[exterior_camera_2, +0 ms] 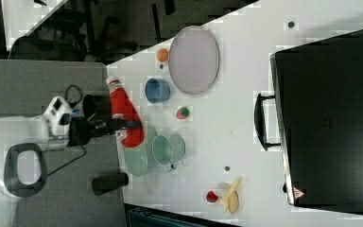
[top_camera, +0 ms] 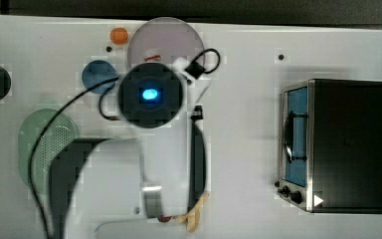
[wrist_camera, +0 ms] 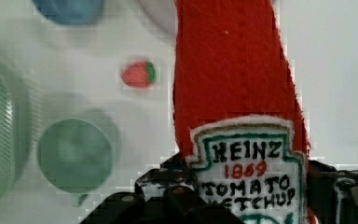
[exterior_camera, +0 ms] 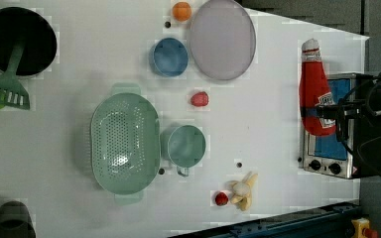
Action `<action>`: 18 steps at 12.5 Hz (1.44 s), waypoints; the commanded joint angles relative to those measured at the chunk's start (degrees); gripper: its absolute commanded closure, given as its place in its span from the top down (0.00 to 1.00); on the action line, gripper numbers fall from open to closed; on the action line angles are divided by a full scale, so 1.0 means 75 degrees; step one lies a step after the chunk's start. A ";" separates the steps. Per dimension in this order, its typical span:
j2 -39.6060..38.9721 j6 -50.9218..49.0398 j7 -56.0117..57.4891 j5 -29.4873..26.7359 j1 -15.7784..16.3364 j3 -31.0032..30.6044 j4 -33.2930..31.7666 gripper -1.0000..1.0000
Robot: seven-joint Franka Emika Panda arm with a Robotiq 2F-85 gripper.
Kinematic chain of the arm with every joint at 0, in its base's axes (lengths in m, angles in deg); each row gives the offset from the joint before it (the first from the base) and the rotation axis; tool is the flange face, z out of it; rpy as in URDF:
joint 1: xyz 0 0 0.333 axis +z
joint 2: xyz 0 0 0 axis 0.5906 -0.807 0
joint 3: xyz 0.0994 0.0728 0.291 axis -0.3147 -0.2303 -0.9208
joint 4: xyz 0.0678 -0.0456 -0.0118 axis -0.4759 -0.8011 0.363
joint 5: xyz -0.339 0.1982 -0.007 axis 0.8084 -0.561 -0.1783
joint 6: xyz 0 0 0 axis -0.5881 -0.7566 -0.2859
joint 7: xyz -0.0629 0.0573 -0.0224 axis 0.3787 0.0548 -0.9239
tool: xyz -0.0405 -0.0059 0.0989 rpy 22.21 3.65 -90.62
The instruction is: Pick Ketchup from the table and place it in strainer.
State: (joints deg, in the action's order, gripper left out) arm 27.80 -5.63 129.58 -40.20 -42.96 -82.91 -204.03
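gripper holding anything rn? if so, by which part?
Yes: the gripper holds the ketchup bottle by its lower, labelled body, fingers on either side, white cap end pointing away.

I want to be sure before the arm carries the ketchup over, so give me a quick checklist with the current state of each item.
1. Gripper closed on the Ketchup: ok, the fingers clamp its labelled lower body.
2. Ketchup lifted off the table: ok, the left and right views show it held up in the air.
3. Strainer free of contents: ok.
4. Ketchup over the strainer: not ok, in the left view it hangs far to the right of it.
5. Green cup beside the strainer: close, mind it when lowering.
6. Grip firmness: cannot tell.
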 commanded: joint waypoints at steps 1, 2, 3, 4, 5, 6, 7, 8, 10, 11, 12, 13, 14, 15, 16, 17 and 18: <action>-0.0290 -0.0277 -0.1505 -0.0067 0.0342 -0.0887 -0.0309 0.62; -0.0325 -0.0272 -0.2019 -0.0068 0.0370 -0.1192 -0.0308 0.62; -0.0380 -0.0233 -0.2509 -0.0068 0.0404 -0.1513 -0.0308 0.62; -0.0451 -0.0096 -0.2946 -0.0069 0.0436 -0.1821 -0.0309 0.62; -0.0550 0.0104 -0.3351 -0.0069 0.0459 -0.2131 -0.0317 0.62; -0.0692 0.0380 -0.3723 -0.0069 0.0476 -0.2434 -0.0331 0.62; -0.0883 0.0732 -0.4083 -0.0069 0.0498 -0.2721 -0.0350 0.62; -0.1119 0.1112 -0.4437 -0.0069 0.0528 -0.2981 -0.0369 0.62; -0.1728 0.1922 -0.5077 -0.0068 0.0590 -0.3421 -0.0415 0.62; -0.2069 0.2412 -0.5338 -0.0061 0.0643 -0.3576 -0.0454 0.62; -0.2402 0.2907 -0.5615 -0.0050 0.0720 -0.3679 -0.0503 0.62; -0.2722 0.3400 -0.5938 -0.0010 0.0816 -0.3719 -0.0561 0.62; -0.3020 0.3851 -0.6272 0.0129 0.0923 -0.3717 -0.0609 0.62; -0.3277 0.4229 -0.6613 0.0320 0.1000 -0.3709 -0.0664 0.66; -0.3501 0.4474 -0.6885 0.0501 0.1039 -0.3692 -0.0717 0.76; -0.3673 0.4602 -0.6970 0.0656 0.1040 -0.3683 -0.0766 0.87; -0.3759 0.4632 -0.6969 0.0734 0.1041 -0.3684 -0.0775 0.98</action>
State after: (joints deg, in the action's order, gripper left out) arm -1.78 28.25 82.70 -35.46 -34.87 -111.09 -209.63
